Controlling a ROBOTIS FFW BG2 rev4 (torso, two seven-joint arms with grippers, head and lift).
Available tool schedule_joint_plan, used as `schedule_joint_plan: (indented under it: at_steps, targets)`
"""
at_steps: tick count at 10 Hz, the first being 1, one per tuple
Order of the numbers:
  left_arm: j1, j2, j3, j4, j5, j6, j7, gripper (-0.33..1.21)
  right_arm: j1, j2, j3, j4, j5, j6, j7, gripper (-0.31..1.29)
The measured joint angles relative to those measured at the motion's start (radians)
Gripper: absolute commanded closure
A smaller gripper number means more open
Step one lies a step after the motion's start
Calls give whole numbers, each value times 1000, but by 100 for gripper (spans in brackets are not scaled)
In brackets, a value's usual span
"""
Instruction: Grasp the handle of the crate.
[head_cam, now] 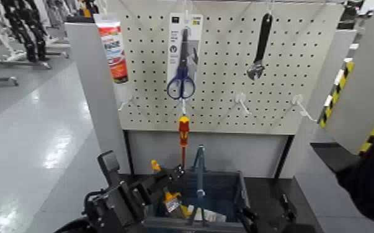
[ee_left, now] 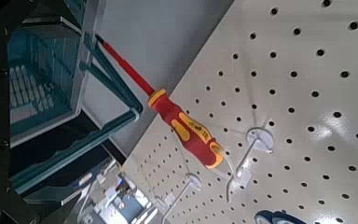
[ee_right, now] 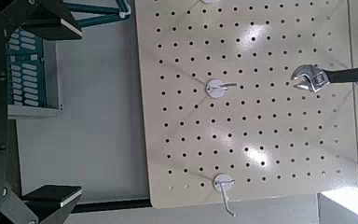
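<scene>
The dark grey-blue crate (head_cam: 241, 193) sits low in the middle of the head view, below the pegboard. Its thin grey-blue handle (head_cam: 199, 166) stands upright from the crate's middle. My left gripper (head_cam: 126, 193) is open and empty, just left of the crate and apart from the handle. The left wrist view shows the crate (ee_left: 39, 77) and the handle (ee_left: 119, 86) ahead of it. My right gripper (head_cam: 268, 220) is low at the crate's right side, open and empty. The right wrist view shows its spread fingers (ee_right: 54, 21) and a slotted crate wall (ee_right: 24, 67).
A white pegboard (head_cam: 226, 68) stands behind the crate with a tube (head_cam: 112, 49), blue scissors (head_cam: 182, 68), a wrench (head_cam: 260, 46) and a red-and-yellow screwdriver (head_cam: 183, 137), which hangs close by the handle. A yellow-handled brush (head_cam: 164, 186) lies in the crate. A dark sleeve (head_cam: 369, 180) is at the right.
</scene>
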Motion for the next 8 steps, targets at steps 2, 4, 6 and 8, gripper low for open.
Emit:
schedule_joint_plan:
  at_steps: [2, 4, 6, 8]
  targets:
    - [-46, 2, -26, 61, 93, 30, -60, 11, -1, 0, 2, 1, 0, 1, 1, 13]
    - [-111, 4, -63, 152, 198, 74, -161, 12, -3, 0, 5, 2, -1, 3, 2, 13]
    - [-186, 10, -123, 241, 291, 110, -226, 12, -6, -1, 9, 5, -3, 3, 3, 13]
    - [-233, 9, -159, 296, 351, 140, -247, 12, -9, -1, 14, 7, -6, 3, 5, 13]
